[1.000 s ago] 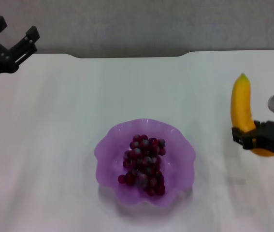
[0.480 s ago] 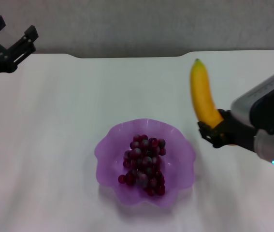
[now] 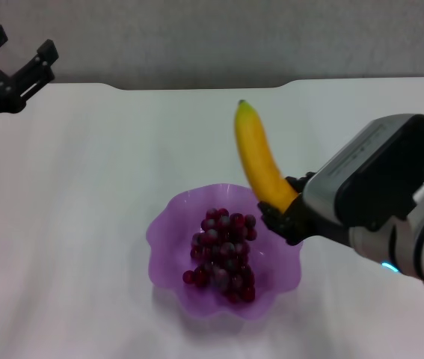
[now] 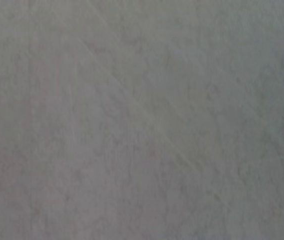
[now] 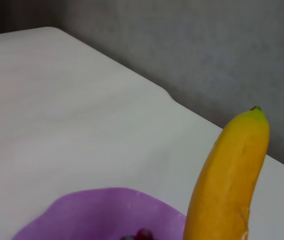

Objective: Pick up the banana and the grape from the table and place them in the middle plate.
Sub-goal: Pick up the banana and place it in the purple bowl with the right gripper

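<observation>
**Banana held at the plate's rim**

Banana (image 3: 260, 164) sits clamped at its lower end in the jaws of our right gripper (image 3: 280, 217), which we see in the head view just over the right side of the middle plate (image 3: 168, 239). The fruit rises from the jaws and leans away from us, its dark-green tip pointing toward the back of the worktop (image 3: 107, 164). It is off the worktop, carried in the air. In the right wrist view the banana (image 5: 229, 180) fills the near side of the picture, with the purple scalloped rim of the middle plate (image 5: 81, 210) below it and the white worktop (image 5: 56, 100) beyond.

We can read no brand, label or writing on any of these things.

The middle plate holds the grape (image 3: 223, 254), a bunch of dark red-purple fruit lying along its middle, well inside the rim. A few of its berries (image 5: 139, 234) just show at the edge of the right wrist view.

Our left gripper (image 3: 17, 63) is parked above the far left corner of the worktop, its jaws spread apart and holding nothing. The left wrist view shows us only a plain grey surface.
</observation>
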